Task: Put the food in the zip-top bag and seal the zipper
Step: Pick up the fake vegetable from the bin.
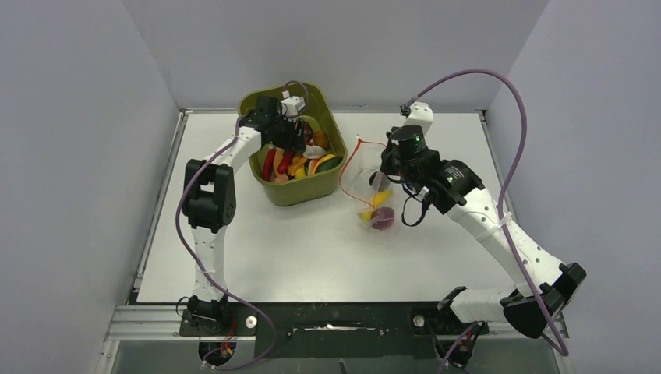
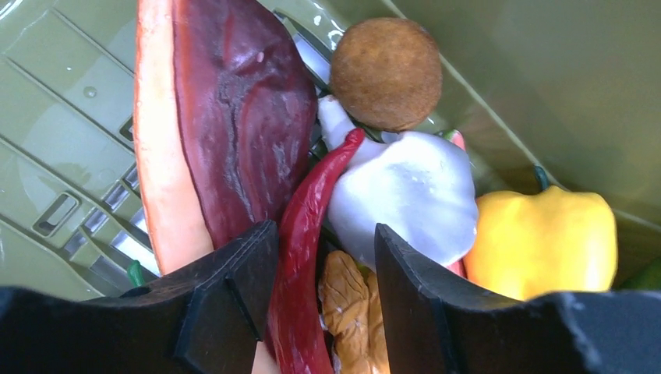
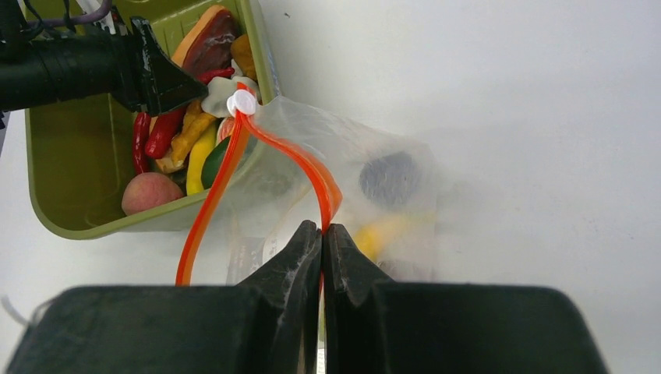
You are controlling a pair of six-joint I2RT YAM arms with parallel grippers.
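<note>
The food lies heaped in an olive-green bin [image 1: 296, 195]. My left gripper [image 2: 326, 249] reaches down into the heap, open, its jaws astride a red chilli pepper [image 2: 308, 226] and a tan wrinkled piece [image 2: 347, 304]. The pepper rests against the left finger. A white garlic bulb [image 2: 409, 195], a yellow pepper [image 2: 546, 238], a brown ball [image 2: 386, 74] and a dark red slice [image 2: 242, 109] lie around them. The clear zip-top bag [image 3: 374, 156] hangs right of the bin with its mouth gaping. My right gripper [image 3: 322, 227] is shut on the red-orange zipper [image 3: 304, 160]. Inside the bag sit a dark round piece [image 3: 390, 178] and a yellow piece [image 3: 386, 234].
The bin's near wall [image 3: 70, 187] stands just left of the bag's mouth, and the white zipper slider [image 3: 242, 101] hangs over the bin's corner. Grey walls close in the white table [image 1: 312, 257] on three sides. The left arm [image 1: 206, 195] arches over the bin's left side.
</note>
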